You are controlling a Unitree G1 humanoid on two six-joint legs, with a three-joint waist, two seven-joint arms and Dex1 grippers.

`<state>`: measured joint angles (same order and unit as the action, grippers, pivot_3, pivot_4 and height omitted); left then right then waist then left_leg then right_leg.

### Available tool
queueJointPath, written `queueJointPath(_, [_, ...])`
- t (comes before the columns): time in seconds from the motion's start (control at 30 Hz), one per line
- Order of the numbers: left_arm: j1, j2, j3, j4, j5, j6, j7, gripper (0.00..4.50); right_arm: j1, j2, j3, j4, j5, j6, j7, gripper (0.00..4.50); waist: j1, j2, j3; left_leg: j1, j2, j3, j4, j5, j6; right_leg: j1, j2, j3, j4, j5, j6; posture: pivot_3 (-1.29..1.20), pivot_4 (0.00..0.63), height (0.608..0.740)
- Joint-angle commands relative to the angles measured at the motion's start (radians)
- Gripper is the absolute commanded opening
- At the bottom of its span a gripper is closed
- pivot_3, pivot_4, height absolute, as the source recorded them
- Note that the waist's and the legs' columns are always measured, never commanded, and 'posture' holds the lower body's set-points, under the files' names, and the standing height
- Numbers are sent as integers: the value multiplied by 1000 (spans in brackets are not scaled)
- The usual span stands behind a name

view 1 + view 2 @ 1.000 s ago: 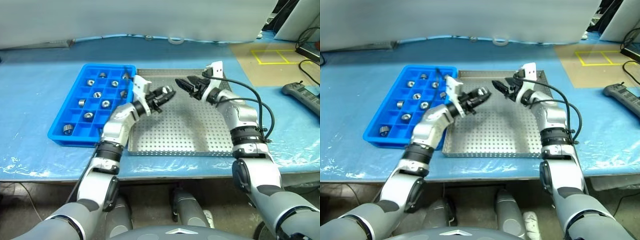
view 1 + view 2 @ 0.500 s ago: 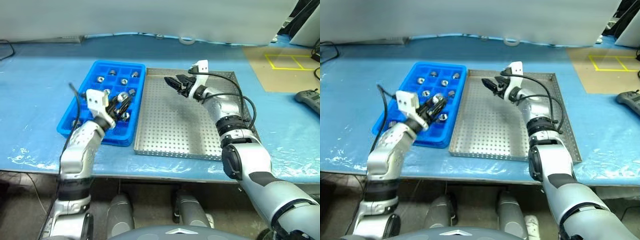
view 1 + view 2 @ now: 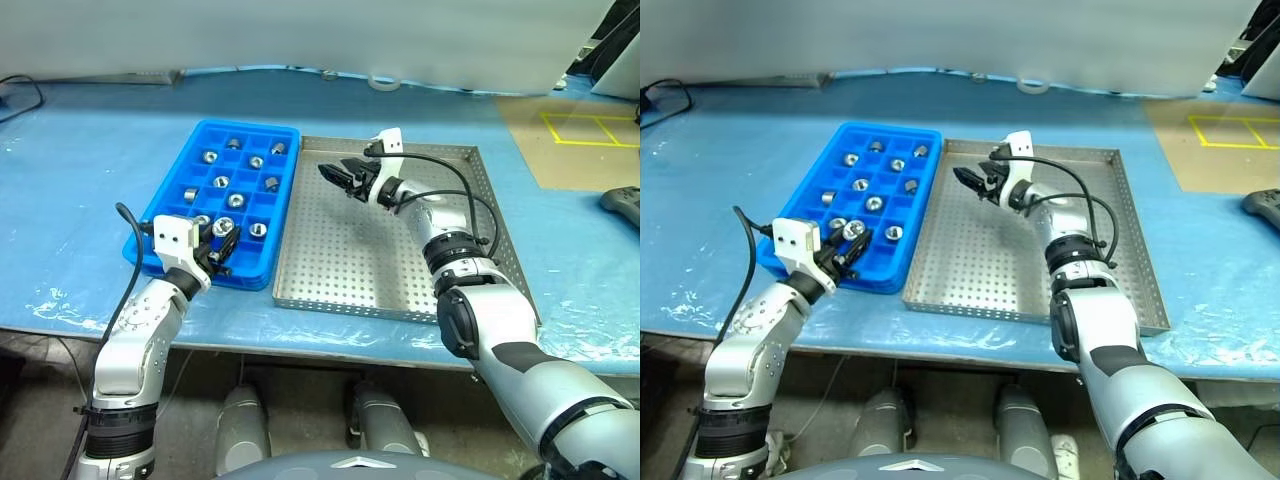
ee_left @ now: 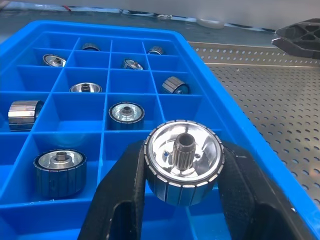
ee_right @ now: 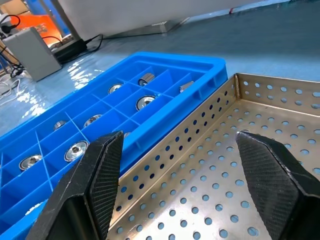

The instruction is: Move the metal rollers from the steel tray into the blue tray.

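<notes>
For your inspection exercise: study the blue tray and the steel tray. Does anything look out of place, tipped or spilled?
Nothing spilled. One oddity: in the blue tray, four metal rollers lie on their sides, while most sit flat, hole up. The left gripper holds another roller above the tray's near cells. The steel tray has no loose rollers.

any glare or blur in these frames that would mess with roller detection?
Left wrist view: the held roller is sharp, with bright highlights on its face; the far tray rows go soft. Right wrist view: the fingers and steel tray are crisp, the background is blurred. Left eye view: even light, glare on the plastic sheet at the table's near edge, and the rollers in the blue tray show small.
</notes>
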<state>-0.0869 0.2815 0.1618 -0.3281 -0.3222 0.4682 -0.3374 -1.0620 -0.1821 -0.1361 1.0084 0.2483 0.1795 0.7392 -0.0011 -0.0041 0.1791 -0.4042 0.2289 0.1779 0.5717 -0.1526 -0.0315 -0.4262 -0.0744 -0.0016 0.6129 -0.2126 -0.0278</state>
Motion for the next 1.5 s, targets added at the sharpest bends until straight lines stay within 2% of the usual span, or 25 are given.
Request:
queueJointPath(0.03, [15,22,-4,9,18,20,12,1696,1,-27,-11,-57,3,-11,0,3734,-3,0,0,0,0,0,0,0,0,0,0,0,0,0,0,-270,150,740])
queueJointPath(0.8, [106,1,-6,-32,6,49,60,1696,21,-34,-1,-55,-14,-15,-9,3734,-16,3,-2,1,0,0,1,0,0,0,0,1,1,0,0,-268,150,740])
queueJointPath(0.97, [94,-12,5,-27,-11,51,69,3414,23,-26,2,-61,-18,-14,-10,3734,-17,4,-2,2,0,0,1,0,0,0,0,1,2,0,0,-267,150,740])
queueJointPath(1.07, [60,-18,23,-11,-45,37,50,4303,22,-24,2,-61,-20,-14,-11,3734,-16,4,-2,2,0,0,1,0,0,0,1,1,3,0,0,-266,150,740])
queueJointPath(1.1, [40,-20,30,-2,-62,26,37,4472,20,-23,-2,-61,-17,-13,-11,3734,-15,4,-2,2,0,0,1,0,-1,0,1,1,3,0,0,-260,150,740])
queueJointPath(1.37, [-253,16,-5,230,-74,-142,-146,4472,-6,-18,-16,-84,1,-3,9,3734,11,3,0,-1,0,0,3,3,-2,-2,0,0,8,2,-3,-280,150,740])
queueJointPath(1.5, [-359,12,-27,323,-70,-205,-211,4472,30,-35,2,-135,-14,7,18,3734,10,3,-1,-1,-2,0,4,6,-2,-2,-1,2,8,3,-4,-303,150,740])
